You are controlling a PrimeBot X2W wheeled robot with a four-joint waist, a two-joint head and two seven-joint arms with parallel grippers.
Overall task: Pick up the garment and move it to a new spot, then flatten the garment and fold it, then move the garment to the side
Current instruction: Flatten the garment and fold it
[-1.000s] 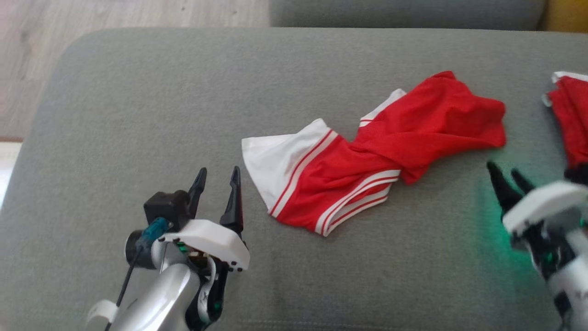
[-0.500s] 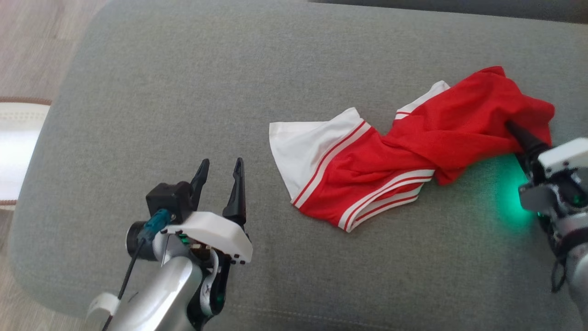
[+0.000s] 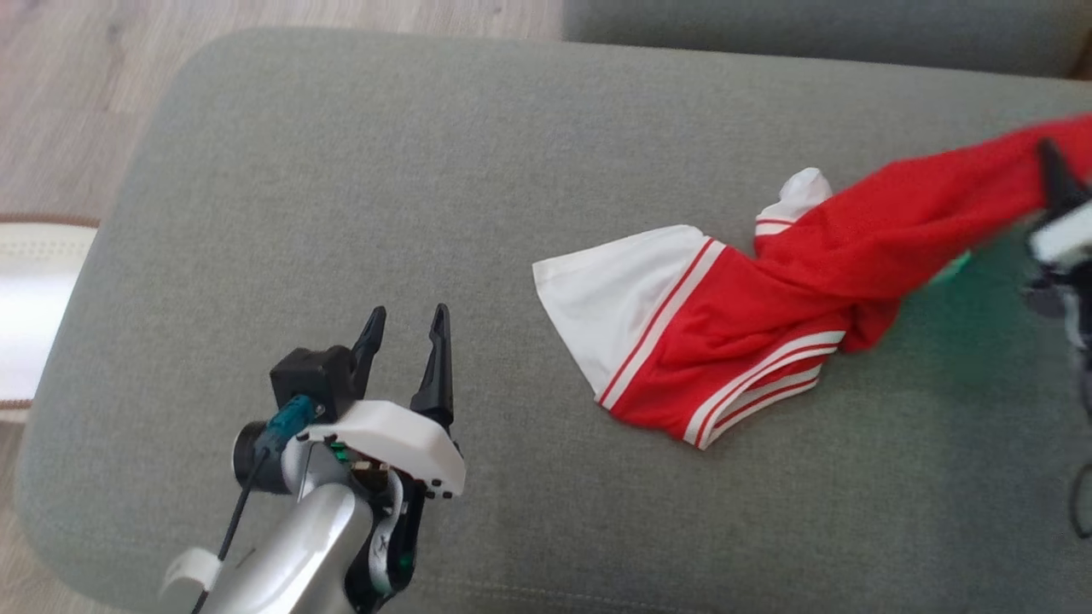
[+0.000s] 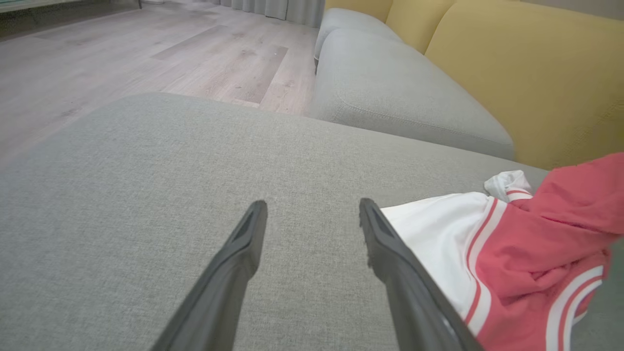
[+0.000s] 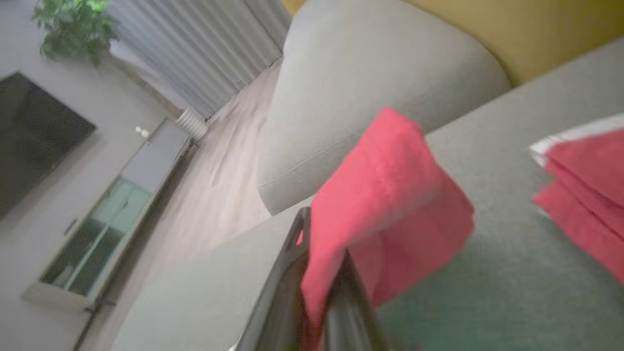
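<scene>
The garment [image 3: 768,315] is red with white panels and white stripes. It lies crumpled on the grey cushion [image 3: 341,170], and its right end is pulled up off the surface. My right gripper [image 3: 1051,175] at the head view's right edge is shut on that red end; in the right wrist view the red cloth [image 5: 385,204] is pinched between its two dark fingers [image 5: 292,273]. My left gripper [image 3: 403,341] stands open over bare cushion to the left of the garment, touching nothing. In the left wrist view the garment's white edge [image 4: 438,234] lies just right of the open left gripper [image 4: 312,214].
A second red and white cloth [image 5: 585,185] lies on the cushion to the right in the right wrist view. Wooden floor [image 3: 68,102] lies past the cushion's left and far edges. Another grey cushion [image 4: 390,97] and a yellow backrest [image 4: 526,83] stand beyond.
My right gripper reached the garment's red right end, shut on it and lifted it up and to the right, stretching the cloth. The head camera shifted. The left gripper stayed put.
</scene>
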